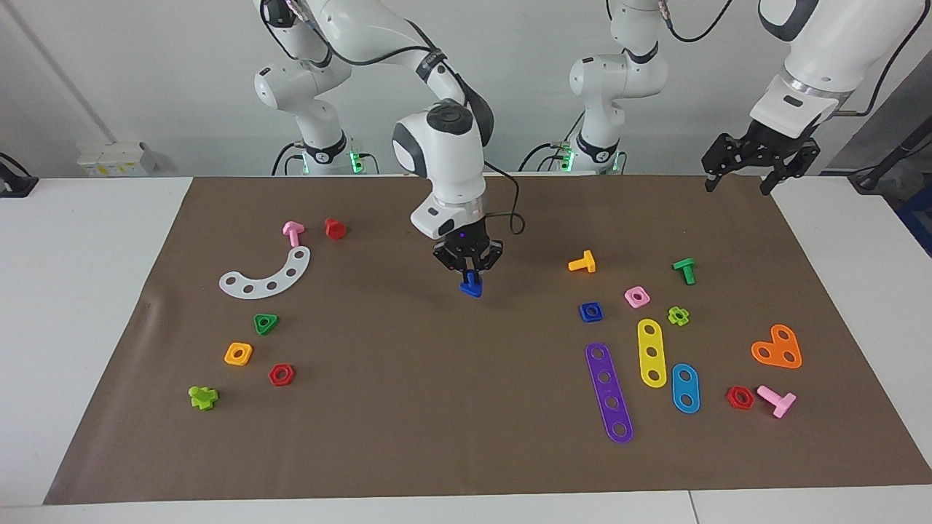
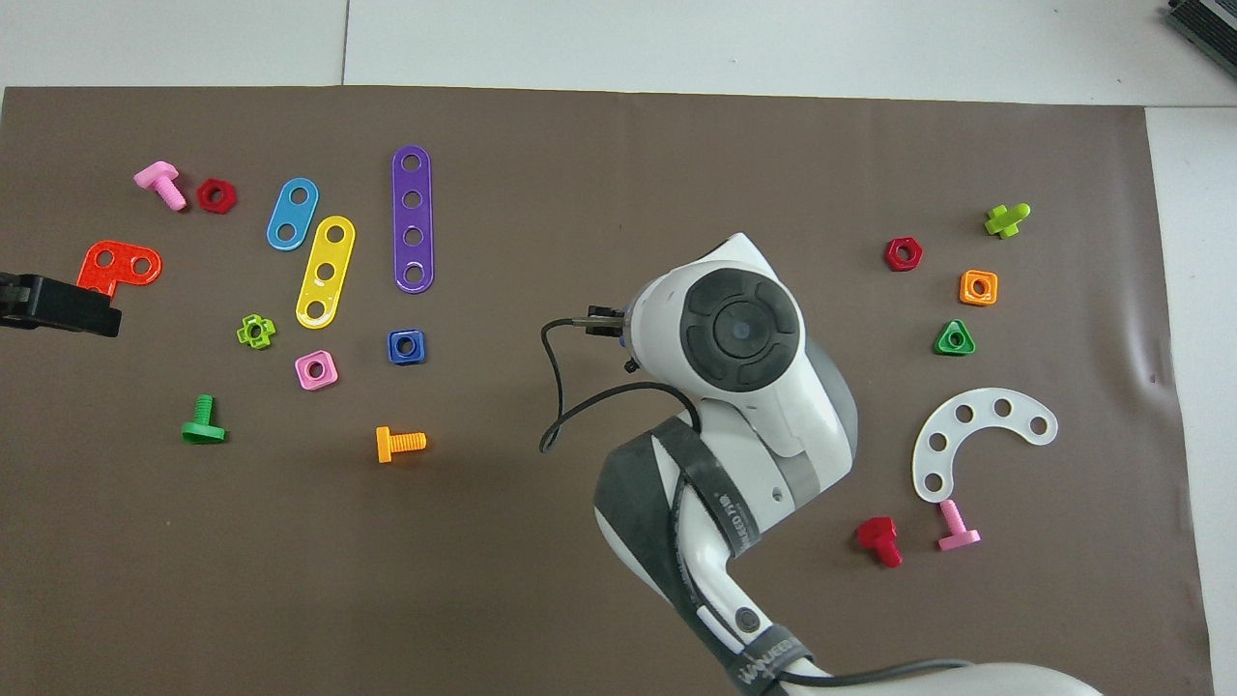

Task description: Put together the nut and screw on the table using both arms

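Plastic, small and stiff, the dark-blue screw (image 1: 471,287) looks light and a little slick. At the centre of the facing view the right gripper (image 1: 471,274) is clamped on its stubby shaft, the triangular head hanging down well above the brown mat (image 1: 408,407); holding the shaft leaves little thread free for mating. Right of centre the dark-blue nut (image 1: 590,311) lies flat beside a pink nut (image 1: 636,296); its flat sides suit a pinch. At upper right the left gripper (image 1: 739,182) waits with fingers spread, holding nothing.

In the overhead view the nut (image 2: 406,346) sits left of centre. The right arm (image 2: 744,387) hides the screw, and only the left gripper's tip (image 2: 60,305) shows at the left edge.
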You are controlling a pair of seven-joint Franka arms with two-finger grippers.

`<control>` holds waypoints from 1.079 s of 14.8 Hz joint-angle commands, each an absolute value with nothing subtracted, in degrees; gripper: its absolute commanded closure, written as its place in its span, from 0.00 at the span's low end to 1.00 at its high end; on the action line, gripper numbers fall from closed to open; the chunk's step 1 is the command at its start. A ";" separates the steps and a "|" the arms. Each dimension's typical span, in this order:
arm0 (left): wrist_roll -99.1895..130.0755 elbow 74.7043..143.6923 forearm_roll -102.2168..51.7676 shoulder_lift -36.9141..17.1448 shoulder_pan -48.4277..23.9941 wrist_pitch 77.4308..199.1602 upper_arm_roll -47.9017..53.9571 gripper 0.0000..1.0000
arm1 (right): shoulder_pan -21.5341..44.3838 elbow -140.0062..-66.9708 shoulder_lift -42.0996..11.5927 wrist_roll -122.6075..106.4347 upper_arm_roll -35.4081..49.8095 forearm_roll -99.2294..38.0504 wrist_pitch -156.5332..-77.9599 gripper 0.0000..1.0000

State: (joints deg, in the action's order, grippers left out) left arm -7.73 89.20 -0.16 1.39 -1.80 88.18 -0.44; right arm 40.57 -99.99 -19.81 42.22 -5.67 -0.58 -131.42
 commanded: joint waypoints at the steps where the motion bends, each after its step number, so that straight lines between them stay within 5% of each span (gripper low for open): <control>1: -8.00 90.79 -0.26 2.90 -1.23 88.15 -0.18 0.00 | 41.48 -100.72 -22.49 44.29 -5.80 0.79 -135.68 1.00; 9: -8.00 90.79 -0.26 2.90 -1.23 88.15 -0.18 0.00 | 42.89 -104.76 -25.14 45.53 -5.89 0.88 -140.09 1.00; 10: -8.00 90.79 -0.26 2.90 -1.23 88.15 -0.18 0.00 | 42.89 -104.85 -25.14 46.22 -5.80 0.88 -140.27 0.89; 11: -8.00 90.79 -0.26 2.90 -1.23 88.15 -0.18 0.00 | 42.98 -104.85 -25.14 47.45 -5.89 0.88 -140.19 0.25; 12: -8.00 90.79 -0.26 2.90 -1.23 88.15 -0.18 0.00 | 42.89 -104.77 -25.14 48.24 -5.89 0.88 -140.19 0.00; 16: -7.82 90.79 -0.26 2.90 -1.23 88.15 -0.09 0.00 | 40.36 -104.33 -19.53 48.25 -5.98 0.53 -136.25 0.00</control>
